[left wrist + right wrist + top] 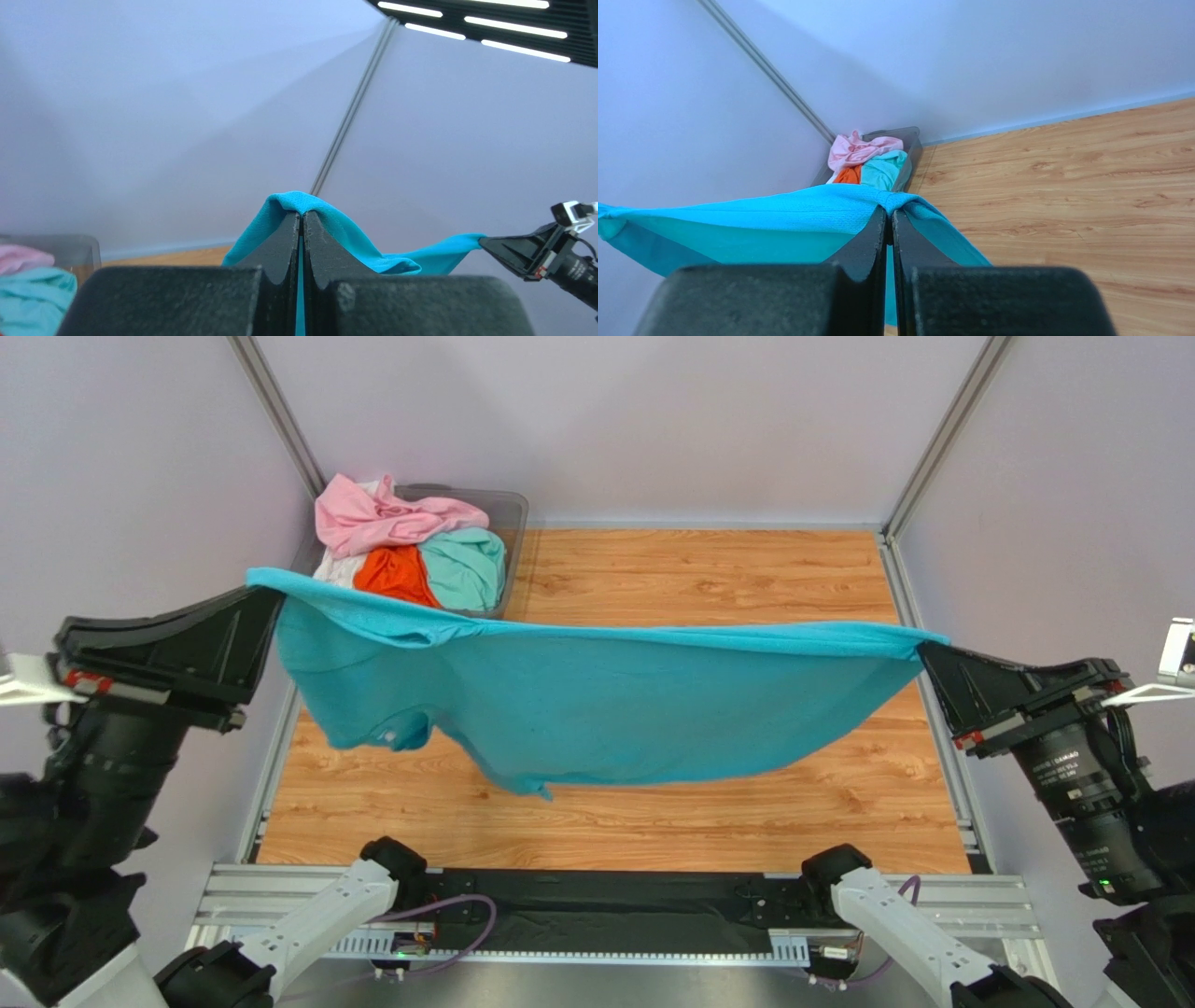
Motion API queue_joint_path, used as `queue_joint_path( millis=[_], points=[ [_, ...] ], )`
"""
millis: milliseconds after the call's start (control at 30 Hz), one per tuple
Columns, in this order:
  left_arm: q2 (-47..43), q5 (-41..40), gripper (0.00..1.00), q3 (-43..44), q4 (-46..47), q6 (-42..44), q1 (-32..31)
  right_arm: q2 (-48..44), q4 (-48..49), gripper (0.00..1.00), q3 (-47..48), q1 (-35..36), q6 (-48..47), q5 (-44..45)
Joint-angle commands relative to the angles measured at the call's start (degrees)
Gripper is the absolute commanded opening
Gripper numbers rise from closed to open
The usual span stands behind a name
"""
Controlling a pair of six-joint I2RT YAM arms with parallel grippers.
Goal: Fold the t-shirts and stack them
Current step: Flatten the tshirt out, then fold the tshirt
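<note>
Right now the teal t-shirt point(617, 707) hangs in the air between the two arms, stretched wide above the wooden table point(730, 581). The left pincer point(271, 605) is clamped together on one end of the shirt's upper edge, and the right pincer point(932, 655) is clamped on the opposite end. Each wrist view shows fabric squeezed between fingers pressed flat against each other, with cloth spilling over the tips.

Held like this, the top edge runs nearly taut from side to side. The body sags below it in a loose curve, and a sleeve bunches up near the left end. The outward pull looks meant to open the garment and let its weight draw out the creases, so it can go down flat for folding. From above it is not possible to tell whether the lowest fold touches the wood.

The pink shirt point(386, 515), orange shirt point(397, 574) and mint-green shirt point(467, 567) lie heaped in the clear tub point(512, 511) at the far left corner, away from the area under the teal one. No folded stack is in sight, so the task seems to be at an early stage.

The next move probably calls for both arms to lower evenly. A thin pinch at either end could slip, and an uneven descent would leave the bunched sleeve crumpled underneath.
</note>
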Motion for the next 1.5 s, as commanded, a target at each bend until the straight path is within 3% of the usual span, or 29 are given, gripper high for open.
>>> queue_joint_path(
  millis=[0,200,300,433,500,600,633,733,833,967,1067,1233,1467],
  points=[
    [1.41,3.94,0.0,4.2,0.74,3.55,0.34,0.88,-4.08,0.0,2.9,-0.18,-1.75,-4.5],
    [5.61,1.04,0.0,3.86,0.38,5.04,0.34,-1.06,-1.02,0.0,-3.68,-0.18,-2.71,-1.26],
    [9.21,-5.36,0.0,0.79,0.3,6.79,0.34,0.69,0.65,0.0,-10.61,-0.18,-3.41,6.11],
    [16.51,-23.51,0.0,-6.4,-0.06,9.44,0.34,5.26,6.19,0.0,-23.44,-0.18,-4.03,21.11],
    [22.72,-28.12,0.0,-8.79,0.29,10.4,0.52,9.99,10.13,0.0,-29.66,-2.19,-3.6,23.18],
    [31.77,-27.35,0.0,-13.27,1.61,11.55,1.66,15.7,19.77,0.0,-36.36,-11.49,-2.28,8.82],
    [34.25,-25.44,0.0,-15.63,3.09,11.81,1.83,17.21,22.87,0.0,-41.08,-14.04,-1.58,-0.72],
    [44.36,-21.31,0.0,-19.68,7.83,12.07,2.62,25.55,32.11,0.0,-45.95,-18.9,-1.21,-7.12],
    [56.04,-18.21,0.0,-17.51,9.0,12.25,3.15,37.49,36.78,0.0,-45.1,-21.01,-3.5,-13.34],
    [69.75,-13.21,0.0,-11.18,8.82,9.98,3.68,53.48,40.82,0.0,-42.03,-23.56,-7.28,-14.7],
    [74.51,-11.27,0.0,-7.93,9.35,9.53,3.77,59.3,40.56,0.0,-39.21,-23.74,-8.6,-14.09],
    [76.99,-11.35,0.0,-6.6,9.52,9.35,4.03,61.78,40.39,0.0,-37.18,-24.09,-8.51,-12.41],
    [70.94,-12.06,0.0,-13.45,9.7,6.99,4.21,59.68,34.79,0.0,-35.95,-24.18,-8.95,-12.59]
  ],
)
